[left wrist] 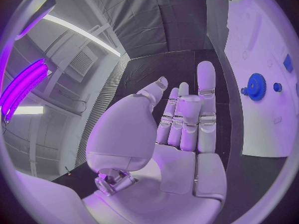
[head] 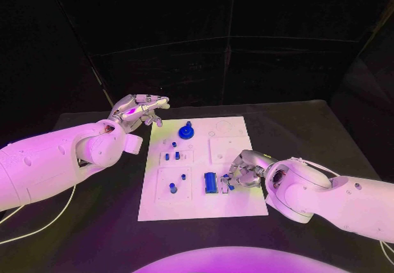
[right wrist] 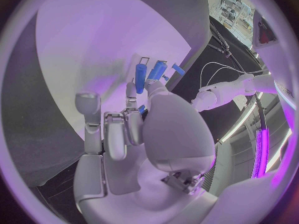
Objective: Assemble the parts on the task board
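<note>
The white task board (head: 238, 199) lies in the middle of the black table. A blue gear (head: 187, 132) stands near its far edge, also seen as the gear (left wrist: 255, 87) on the board (left wrist: 261, 129). Small blue pegs (head: 167, 156) stand in the left half. A long blue block (head: 210, 182) lies near the middle, seen as blue bars (right wrist: 140, 74). My right hand (head: 245, 170) hovers over the board's right side, and a small blue part (right wrist: 142, 109) sits pinched between its thumb and fingers. My left hand (head: 139, 109) hovers off the board's far left corner; its fingers (left wrist: 206, 99) are partly curled and empty.
Bare black table (head: 312, 131) surrounds the board on all sides. Black curtains close off the back. White cables (head: 33, 227) trail along the table under my left arm. My left arm (right wrist: 230, 89) shows across the board from the right wrist.
</note>
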`<state>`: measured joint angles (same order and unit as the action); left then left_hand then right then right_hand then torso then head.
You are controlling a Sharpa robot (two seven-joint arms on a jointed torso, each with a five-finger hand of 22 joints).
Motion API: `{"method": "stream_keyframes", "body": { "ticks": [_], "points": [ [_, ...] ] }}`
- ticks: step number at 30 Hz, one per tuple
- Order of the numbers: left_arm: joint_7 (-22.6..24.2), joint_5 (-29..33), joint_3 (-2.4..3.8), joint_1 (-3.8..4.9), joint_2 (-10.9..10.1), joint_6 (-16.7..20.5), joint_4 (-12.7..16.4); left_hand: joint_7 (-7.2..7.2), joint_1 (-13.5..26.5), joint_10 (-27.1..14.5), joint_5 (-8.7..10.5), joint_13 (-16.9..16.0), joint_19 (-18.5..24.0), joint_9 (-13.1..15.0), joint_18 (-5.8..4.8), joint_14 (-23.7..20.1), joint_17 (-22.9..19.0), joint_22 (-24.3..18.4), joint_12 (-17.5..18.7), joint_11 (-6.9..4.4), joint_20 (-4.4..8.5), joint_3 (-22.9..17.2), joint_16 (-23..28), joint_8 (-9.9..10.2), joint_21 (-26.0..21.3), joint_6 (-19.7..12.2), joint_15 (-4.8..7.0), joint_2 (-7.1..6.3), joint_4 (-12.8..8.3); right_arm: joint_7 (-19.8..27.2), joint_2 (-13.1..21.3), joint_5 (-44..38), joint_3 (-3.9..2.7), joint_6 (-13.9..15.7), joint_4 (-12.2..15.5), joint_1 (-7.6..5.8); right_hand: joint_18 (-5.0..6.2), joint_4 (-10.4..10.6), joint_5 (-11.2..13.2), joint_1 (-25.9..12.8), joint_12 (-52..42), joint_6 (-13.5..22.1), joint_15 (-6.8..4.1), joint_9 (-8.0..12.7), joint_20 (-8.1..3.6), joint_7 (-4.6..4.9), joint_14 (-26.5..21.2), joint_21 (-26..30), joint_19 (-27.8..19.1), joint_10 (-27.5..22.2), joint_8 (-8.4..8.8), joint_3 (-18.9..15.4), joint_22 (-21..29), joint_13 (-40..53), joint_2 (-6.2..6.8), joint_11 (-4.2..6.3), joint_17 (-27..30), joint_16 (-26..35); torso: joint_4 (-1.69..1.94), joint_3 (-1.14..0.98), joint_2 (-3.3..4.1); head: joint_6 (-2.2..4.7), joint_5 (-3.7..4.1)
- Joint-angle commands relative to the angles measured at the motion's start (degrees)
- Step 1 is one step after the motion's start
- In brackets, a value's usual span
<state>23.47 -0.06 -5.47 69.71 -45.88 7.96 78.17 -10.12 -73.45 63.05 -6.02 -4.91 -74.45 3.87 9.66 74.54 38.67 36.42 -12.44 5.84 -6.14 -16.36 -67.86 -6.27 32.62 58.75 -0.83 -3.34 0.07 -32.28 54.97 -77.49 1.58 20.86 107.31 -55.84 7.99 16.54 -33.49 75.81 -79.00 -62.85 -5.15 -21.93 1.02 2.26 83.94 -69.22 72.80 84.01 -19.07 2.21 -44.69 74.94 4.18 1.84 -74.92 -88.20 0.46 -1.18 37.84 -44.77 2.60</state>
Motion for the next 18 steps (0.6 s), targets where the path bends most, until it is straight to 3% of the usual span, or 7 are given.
{"method": "stream_keyframes", "body": {
  "ticks": [1, 18],
  "points": [
    [0.09, 0.15, 0.03, 0.11, -0.06, -0.76, 0.17, 0.27, -0.54, -0.2, -0.12, 0.09, -0.18, 0.01, 0.78, -0.4, -0.06, -0.08, -0.28, -0.07, -0.23, 0.18, -0.2, -0.29, -0.22, -0.06, 0.03, 0.02, -0.03, -0.66, -0.31, 2.91, -0.01, -2.35, -0.26, -0.06, -0.45, -0.05, 0.03, -0.74, -0.29, -0.5, -0.21, -0.19, 0.05, 0.0, 5.33, -0.36, 0.29, 1.12, -0.24, -0.39, -0.06, 5.46, -0.16, 0.09, -11.52, -0.21, -0.03, -0.02, -0.05, -0.17, -0.09],
    [0.0, 0.15, 0.03, 0.13, -0.16, -0.89, 0.29, 0.26, -0.54, -0.24, -0.11, 0.1, -0.18, 0.0, 0.77, -0.44, -0.13, -0.09, -0.3, -0.06, -0.23, 0.21, -0.18, -0.29, -0.23, -0.1, 0.02, 0.01, -0.01, -1.21, -2.05, 2.49, -0.01, -1.64, -1.38, -0.05, -0.44, -0.1, 0.76, -1.21, -0.16, -0.6, -0.28, -0.43, -0.02, -0.09, 5.31, -0.32, 0.26, 1.1, -0.33, -0.69, 0.0, 5.37, -0.26, 0.17, -11.44, -0.16, -0.04, -0.04, -0.08, -0.39, -0.36]
  ]
}}
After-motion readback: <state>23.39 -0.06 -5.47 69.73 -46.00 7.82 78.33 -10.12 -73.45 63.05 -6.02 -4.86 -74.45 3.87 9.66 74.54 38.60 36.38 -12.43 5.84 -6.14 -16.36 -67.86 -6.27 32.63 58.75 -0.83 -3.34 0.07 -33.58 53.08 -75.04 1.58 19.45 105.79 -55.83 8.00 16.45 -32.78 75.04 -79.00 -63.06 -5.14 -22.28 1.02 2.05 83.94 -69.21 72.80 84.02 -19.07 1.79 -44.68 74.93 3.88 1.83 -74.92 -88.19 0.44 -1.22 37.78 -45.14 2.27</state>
